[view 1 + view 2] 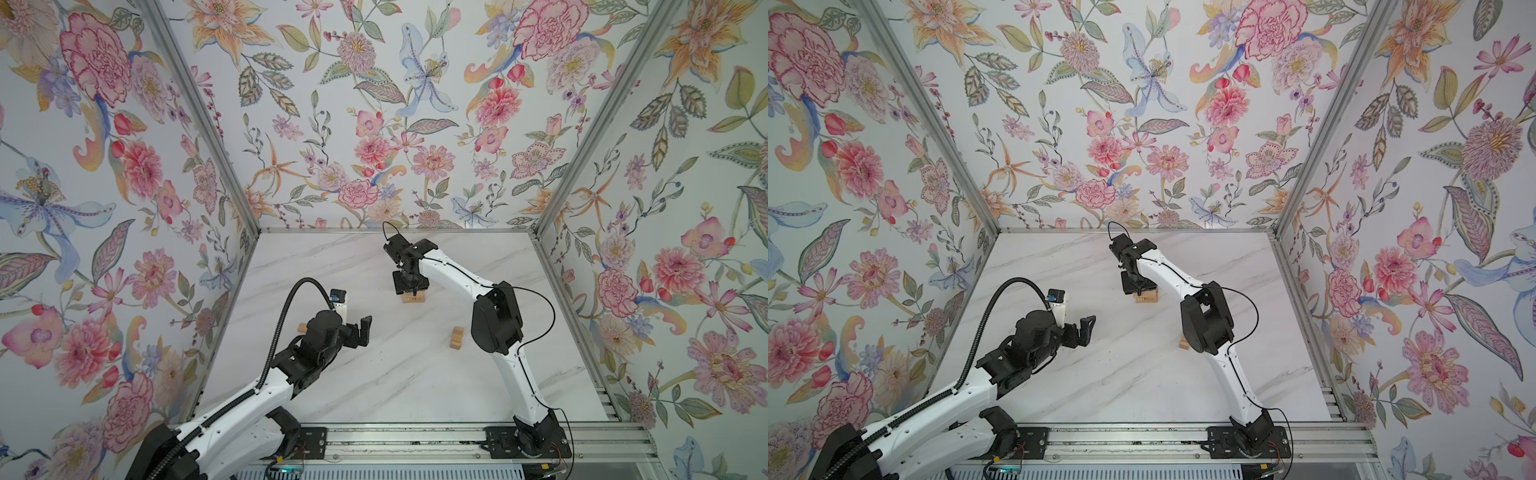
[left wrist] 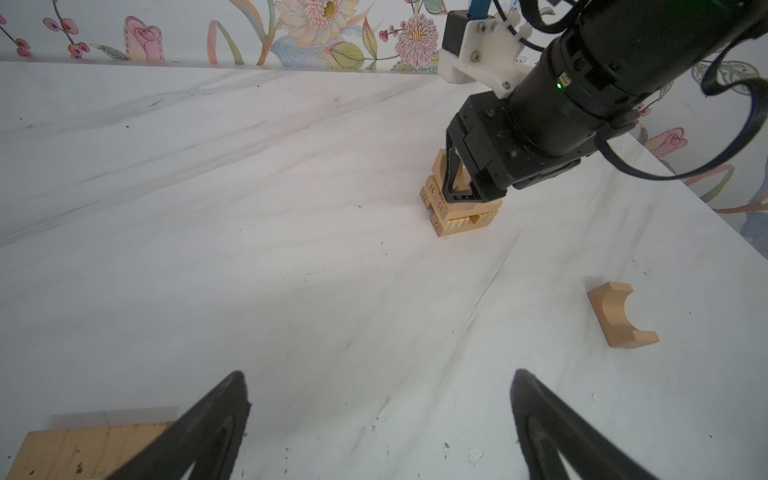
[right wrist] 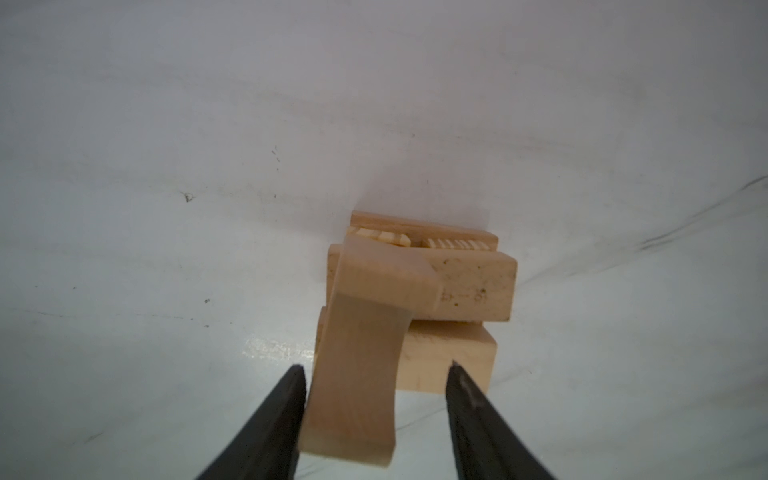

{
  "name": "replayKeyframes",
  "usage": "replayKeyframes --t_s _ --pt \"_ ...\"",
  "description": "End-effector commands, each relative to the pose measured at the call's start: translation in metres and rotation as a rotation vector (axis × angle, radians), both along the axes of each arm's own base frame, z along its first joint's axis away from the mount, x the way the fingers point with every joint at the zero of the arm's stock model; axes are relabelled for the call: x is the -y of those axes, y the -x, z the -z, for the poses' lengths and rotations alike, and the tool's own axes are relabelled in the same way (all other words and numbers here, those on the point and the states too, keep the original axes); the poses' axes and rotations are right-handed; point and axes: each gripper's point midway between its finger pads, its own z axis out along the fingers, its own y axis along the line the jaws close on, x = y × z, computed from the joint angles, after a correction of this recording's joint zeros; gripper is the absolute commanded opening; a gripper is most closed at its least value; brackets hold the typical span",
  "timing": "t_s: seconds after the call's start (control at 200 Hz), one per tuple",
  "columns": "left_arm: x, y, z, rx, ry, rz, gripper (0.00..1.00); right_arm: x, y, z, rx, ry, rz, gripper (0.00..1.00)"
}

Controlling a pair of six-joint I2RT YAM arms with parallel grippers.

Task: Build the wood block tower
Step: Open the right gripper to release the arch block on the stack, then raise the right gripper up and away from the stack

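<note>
In both top views your right gripper [image 1: 411, 286] points down over the tower [image 1: 414, 298], a short stack of tan wood blocks standing toward the back of the white marble table [image 1: 374, 382]. Your left gripper [image 1: 360, 332] hovers well apart from it, jaws spread wide and empty. A loose arch piece [image 1: 457, 337] lies near the right arm, and a plain block [image 1: 302, 328] peeks out beside the left arm. From the left wrist, the wide-spread fingers [image 2: 224, 419] frame bare table, and farther off the right gripper straddles the arch block [image 2: 441, 164] on top of the tower. From the right wrist, that arch block rests on the crossed layers between half-open jaws. One finger is touching or just beside it and the other stands clear, so it is not clamped.
</note>
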Motion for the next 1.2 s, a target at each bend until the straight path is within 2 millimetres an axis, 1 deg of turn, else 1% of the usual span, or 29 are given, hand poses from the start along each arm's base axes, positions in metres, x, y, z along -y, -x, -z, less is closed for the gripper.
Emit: replayKeyframes --t_s 0.0,0.305,0.46,0.545,0.596,0.666,0.706,0.791,0.871,0.981,1.046,1.076,1.096,1.191 --pt "-0.007 0.0 0.002 -0.003 -0.008 -0.025 0.99 0.01 0.001 -0.023 0.03 0.002 0.007 0.57" --pt "-0.008 0.001 0.002 -0.003 -0.007 -0.026 0.99 0.014 0.004 -0.02 0.021 0.015 0.01 0.57" --pt "-0.008 0.001 0.001 -0.003 -0.004 -0.026 0.99 0.011 0.005 -0.027 0.03 0.003 0.001 0.57" --pt "-0.008 0.001 0.0 -0.002 -0.006 -0.027 0.99 0.003 0.007 -0.036 0.045 -0.015 -0.023 0.58" --pt "-0.008 0.001 -0.002 0.0 -0.005 -0.028 0.99 -0.004 0.007 -0.047 0.064 -0.037 -0.042 0.59" --pt "-0.008 0.001 -0.003 0.003 -0.005 -0.029 0.99 -0.013 0.009 -0.064 0.097 -0.058 -0.065 0.65" --pt "-0.009 0.001 -0.005 0.003 -0.005 -0.03 0.99 -0.015 0.01 -0.074 0.117 -0.07 -0.07 0.69" --pt "-0.009 0.001 -0.007 0.004 -0.003 -0.03 0.99 -0.014 0.012 -0.09 0.143 -0.087 -0.071 0.71" --pt "-0.008 0.002 -0.009 0.004 0.008 -0.028 0.99 -0.007 0.017 -0.101 0.159 -0.086 -0.063 0.73" --pt "-0.008 0.005 -0.013 0.009 0.029 -0.023 0.99 0.009 0.026 -0.107 0.172 -0.059 -0.04 0.73" --pt "-0.007 0.007 -0.014 0.011 0.037 -0.022 0.99 0.021 0.034 -0.105 0.169 -0.041 -0.025 0.73" --pt "-0.005 0.008 -0.015 0.012 0.042 -0.02 0.99 0.027 0.038 -0.108 0.177 -0.047 -0.017 0.73" --pt "-0.004 0.01 -0.015 0.011 0.045 -0.018 0.99 0.031 0.041 -0.105 0.173 -0.045 -0.011 0.73" --pt "0.007 0.017 -0.016 0.01 0.052 0.005 0.99 0.051 0.058 -0.098 0.17 -0.059 0.022 0.73"
